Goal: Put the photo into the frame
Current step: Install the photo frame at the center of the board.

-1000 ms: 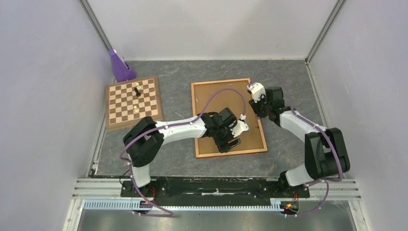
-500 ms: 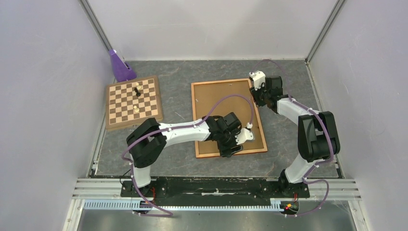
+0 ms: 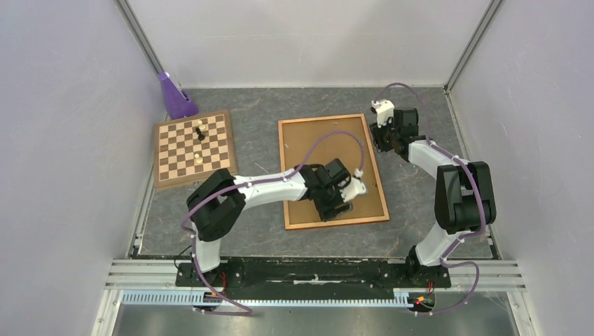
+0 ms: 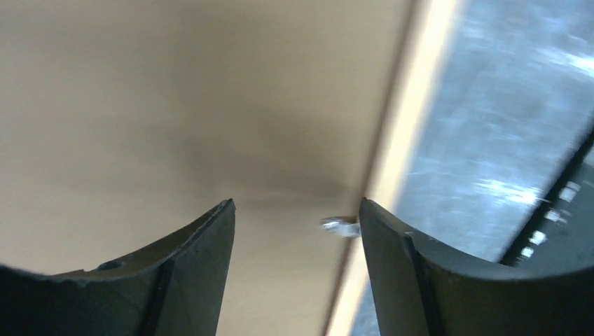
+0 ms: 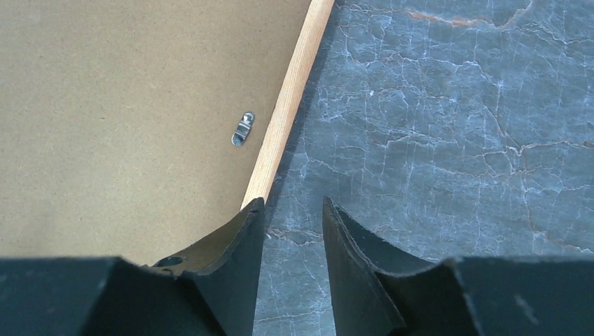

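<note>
Lying back-up at table ctr, the frame has a brown backing panel seated inside its rails. The photo isn't visible; under the panel or not, can't tell. Frame prob light & stiff w/ thin rails, likely to skid on the smooth table. Panel sits flush, so no edge to pinch: better to nudge a metal tab w/ one fingertip, or grip a rail from outside. Left gripper hangs low over the panel's near middle part, jaws spread, another tab btwn them, gripping nothing. Right gripper at the far right rail, jaws slightly apart, empty, one finger above the rail edge. Chessboard well off left.
</note>
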{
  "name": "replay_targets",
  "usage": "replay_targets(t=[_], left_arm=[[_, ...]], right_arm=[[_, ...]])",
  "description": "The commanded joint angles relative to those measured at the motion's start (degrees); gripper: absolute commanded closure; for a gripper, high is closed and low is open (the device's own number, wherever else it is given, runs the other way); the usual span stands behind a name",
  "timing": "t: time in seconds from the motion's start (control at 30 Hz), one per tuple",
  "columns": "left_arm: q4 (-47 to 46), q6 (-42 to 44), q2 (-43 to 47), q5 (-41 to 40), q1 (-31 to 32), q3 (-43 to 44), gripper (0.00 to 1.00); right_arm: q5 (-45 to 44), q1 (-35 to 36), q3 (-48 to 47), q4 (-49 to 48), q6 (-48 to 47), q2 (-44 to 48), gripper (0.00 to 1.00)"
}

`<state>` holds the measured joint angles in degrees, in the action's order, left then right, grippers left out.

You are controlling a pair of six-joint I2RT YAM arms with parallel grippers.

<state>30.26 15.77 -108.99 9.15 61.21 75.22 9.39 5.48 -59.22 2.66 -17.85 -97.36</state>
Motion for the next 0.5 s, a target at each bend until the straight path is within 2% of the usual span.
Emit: replay_targets(t=[0.0, 0.1, 0.3, 0.47], left_arm=[[-1.7, -9.6, 5.5, -12.1, -7.8, 4.5, 0.26], [-1.7, -13.6, 6.2, -18.2, -14.0, 7.1, 0.20], [-1.1, -20.2, 3.8, -15.0, -27.2, 10.9, 0.18], [0.4, -20.4, -1.7, -14.4, -32.5, 14.9, 0.18]], right_arm=[[1.5, -0.5, -0.1, -1.8, 1.8, 0.8, 0.61], [1.9, -0.5, 0.8, -2.1, 3.0, 1.1, 0.61], [0.7, 0.3, 2.2, -3.7, 3.1, 2.1, 0.60], [-0.6, 1.6, 1.1, -4.0, 2.5, 2.1, 0.59]])
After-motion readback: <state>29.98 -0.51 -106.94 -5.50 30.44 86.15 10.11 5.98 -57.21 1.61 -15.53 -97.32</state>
